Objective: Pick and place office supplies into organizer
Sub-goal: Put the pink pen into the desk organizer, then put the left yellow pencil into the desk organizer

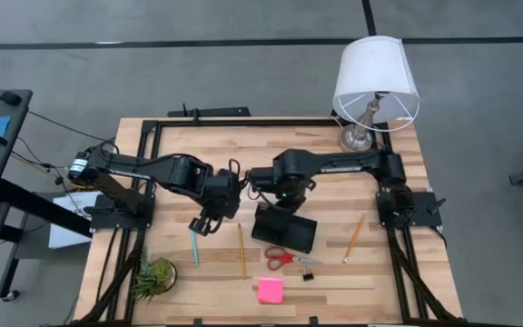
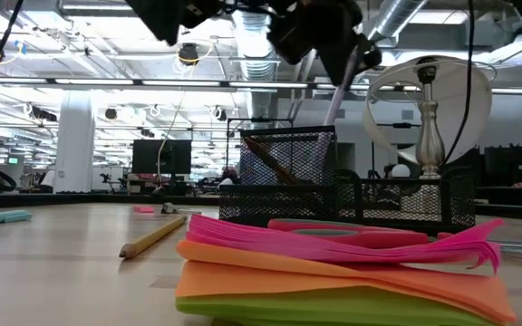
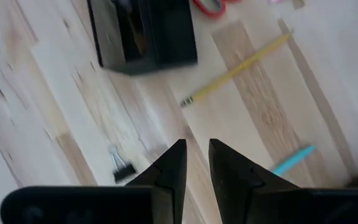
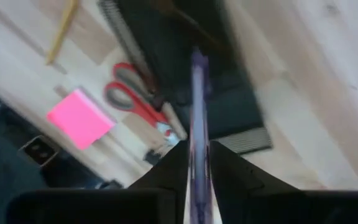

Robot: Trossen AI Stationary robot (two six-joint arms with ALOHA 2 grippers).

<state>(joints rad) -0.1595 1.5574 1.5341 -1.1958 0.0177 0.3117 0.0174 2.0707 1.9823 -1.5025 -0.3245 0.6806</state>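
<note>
The black mesh organizer (image 1: 286, 231) stands at the table's middle. My right gripper (image 1: 271, 195) hangs over its far end, shut on a purple pen (image 4: 197, 93) that points down toward it. My left gripper (image 3: 196, 155) hovers to the organizer's left, its fingers a narrow gap apart with nothing between them. Flat on the wood lie a teal pen (image 1: 194, 247), a yellow pencil (image 1: 241, 251), red-handled scissors (image 1: 289, 259), a black binder clip (image 1: 309, 274), a pink sticky-note pad (image 1: 271, 290) and an orange pencil (image 1: 354, 238). My right gripper pinches the purple pen's upper part (image 4: 197, 163) between its two fingers, which come from above and point steeply down. The pen runs along the fingers and slants down, lifted clear of the table, its lower end (image 2: 335, 101) above the organizer's tall mesh cup (image 2: 288, 172).
A white-shaded lamp (image 1: 376, 84) stands at the far right corner and a small green plant (image 1: 152, 278) at the near left. Another binder clip (image 3: 123, 167) lies below my left gripper. Bare wood shows to the right of the orange pencil.
</note>
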